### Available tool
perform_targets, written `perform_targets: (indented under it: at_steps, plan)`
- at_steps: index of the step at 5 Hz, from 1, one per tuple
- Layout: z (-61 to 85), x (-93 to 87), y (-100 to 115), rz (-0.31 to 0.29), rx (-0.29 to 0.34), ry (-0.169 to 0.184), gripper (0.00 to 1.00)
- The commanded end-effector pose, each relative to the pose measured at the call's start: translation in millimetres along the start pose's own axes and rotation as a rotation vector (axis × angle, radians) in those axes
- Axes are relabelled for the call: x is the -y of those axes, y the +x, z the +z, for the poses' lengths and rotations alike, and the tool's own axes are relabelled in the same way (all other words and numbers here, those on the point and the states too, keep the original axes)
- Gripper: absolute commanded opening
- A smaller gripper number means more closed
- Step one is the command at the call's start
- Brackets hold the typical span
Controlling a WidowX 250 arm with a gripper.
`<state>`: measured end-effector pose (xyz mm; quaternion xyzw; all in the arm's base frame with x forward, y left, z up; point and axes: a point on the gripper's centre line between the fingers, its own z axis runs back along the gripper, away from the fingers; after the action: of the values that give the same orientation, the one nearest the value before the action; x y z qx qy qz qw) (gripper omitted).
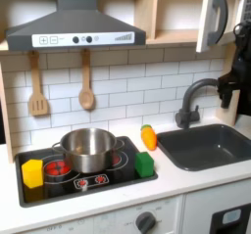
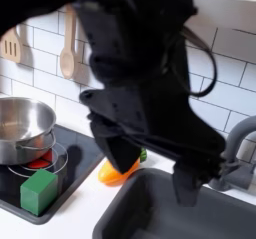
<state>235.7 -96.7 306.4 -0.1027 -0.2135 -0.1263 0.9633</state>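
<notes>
A shiny metal pot (image 1: 87, 148) sits by wooden utensils (image 1: 37, 85), a glossy stovetop (image 1: 118, 175) and a matt sink (image 1: 208, 146).

The black arm (image 2: 150, 83) looms over the sink (image 2: 140, 218), hiding part of the carrot (image 2: 118, 171).

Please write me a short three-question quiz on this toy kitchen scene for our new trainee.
1. True or false: the steel pot stands on the stove.
2. In the first exterior view, the orange carrot lies A) in the sink B) on the counter between stove and sink C) in the pot.
3. What colour is the block at the stove's right edge in the first exterior view?

Key: 1 true; 2 B; 3 green.
</notes>
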Motion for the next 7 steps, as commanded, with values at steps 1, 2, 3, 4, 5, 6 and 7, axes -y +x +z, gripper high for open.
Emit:
perform_targets:
  at_steps: [1, 2, 3, 4, 5, 6, 7]
  plan:
    - [-2.9, 4.9, 24.1, -0.029, 0.024, -0.004, 1.00]
    - [-6.0, 4.6, 31.8, -0.031, 0.022, -0.004, 1.00]
    - [-7.9, 5.5, 40.7, -0.040, 0.024, -0.006, 1.00]
    - [-10.5, 5.3, 50.8, -0.038, 0.028, -0.006, 1.00]
    - [-12.1, 5.7, 57.3, -0.042, 0.032, -0.004, 1.00]
    - [-14.7, 5.1, 58.8, -0.043, 0.030, -0.004, 1.00]
    - [-17.5, 5.7, 59.6, -0.047, 0.022, -0.003, 1.00]
